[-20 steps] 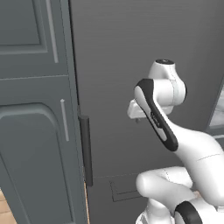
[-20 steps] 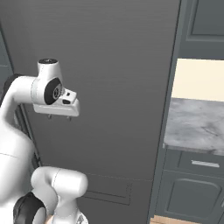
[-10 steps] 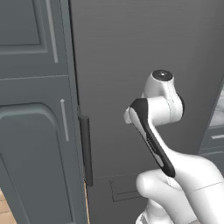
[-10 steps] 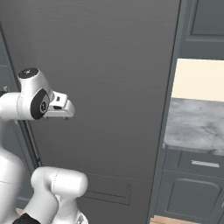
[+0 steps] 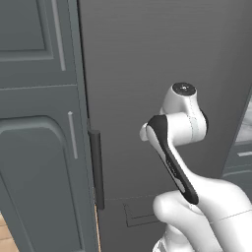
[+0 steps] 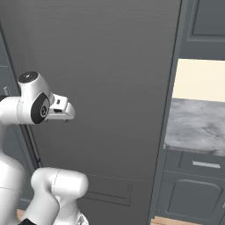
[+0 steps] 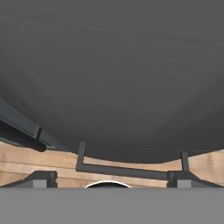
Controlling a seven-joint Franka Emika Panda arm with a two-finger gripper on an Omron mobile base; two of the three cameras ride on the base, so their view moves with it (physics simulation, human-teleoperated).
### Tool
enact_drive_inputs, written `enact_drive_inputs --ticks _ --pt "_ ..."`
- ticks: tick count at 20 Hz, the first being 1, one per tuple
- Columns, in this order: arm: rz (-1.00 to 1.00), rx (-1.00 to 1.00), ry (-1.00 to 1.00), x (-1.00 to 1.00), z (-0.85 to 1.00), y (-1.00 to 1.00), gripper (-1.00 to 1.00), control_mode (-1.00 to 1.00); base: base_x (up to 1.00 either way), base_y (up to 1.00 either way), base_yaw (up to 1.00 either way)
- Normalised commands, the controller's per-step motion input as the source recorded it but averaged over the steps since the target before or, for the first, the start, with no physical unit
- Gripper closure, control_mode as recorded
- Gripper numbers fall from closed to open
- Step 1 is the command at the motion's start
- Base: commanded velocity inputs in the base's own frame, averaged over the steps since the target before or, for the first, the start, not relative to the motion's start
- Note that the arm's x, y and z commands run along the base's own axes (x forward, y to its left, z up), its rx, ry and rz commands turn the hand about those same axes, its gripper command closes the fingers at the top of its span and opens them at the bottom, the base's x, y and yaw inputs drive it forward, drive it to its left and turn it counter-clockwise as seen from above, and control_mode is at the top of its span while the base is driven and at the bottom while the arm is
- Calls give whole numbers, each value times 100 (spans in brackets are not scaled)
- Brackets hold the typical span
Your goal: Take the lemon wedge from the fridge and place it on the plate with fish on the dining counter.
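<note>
I swing my arm (image 5: 172, 157) left across the fridge (image 5: 162, 74) door — a second ago the wrist sat further right and higher in the left base view, now it is lower and closer to the handle (image 5: 96, 167) side. In the right base view the same move shows as my hand sliding toward the left edge of the picture. The base has not driven; cabinet (image 5: 34, 123) and door sit where they were.

My gripper (image 7: 109, 177) is wide open and holds nothing. The hand view shows both finger tips (image 7: 41, 178) spread apart at the bottom, with the flat dark door in front of them and a strip of wood floor (image 7: 52, 164) below it. The hand is near the door but not touching it, as far as I can tell.

The door is still fully shut, the handle a dark vertical bar on its left edge, just beside the cabinet. The lemon wedge should be inside, hidden behind the door — I cannot see it. The stone-topped counter (image 6: 197, 127) to the right is the wall one, not the dining counter.

What this means: I judge the task is at its very start, reach-for-handle phase. The swing lines me up with the handle side, but my open jaws are still well apart from the bar. Next I need to close that gap and get the fingers around the bar before any pull.
</note>
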Motion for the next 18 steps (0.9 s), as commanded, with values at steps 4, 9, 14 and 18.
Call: enact_drive_inputs --ticks 4,9,14,18 --pt "0 0 0 0 0 0 -100 -100 0 0 0" --pt "0 0 0 0 0 0 -100 -100 0 0 0" --pt "0 0 0 1 0 0 -100 -100 0 0 0" --pt "0 0 0 0 0 0 -100 -100 0 0 0"
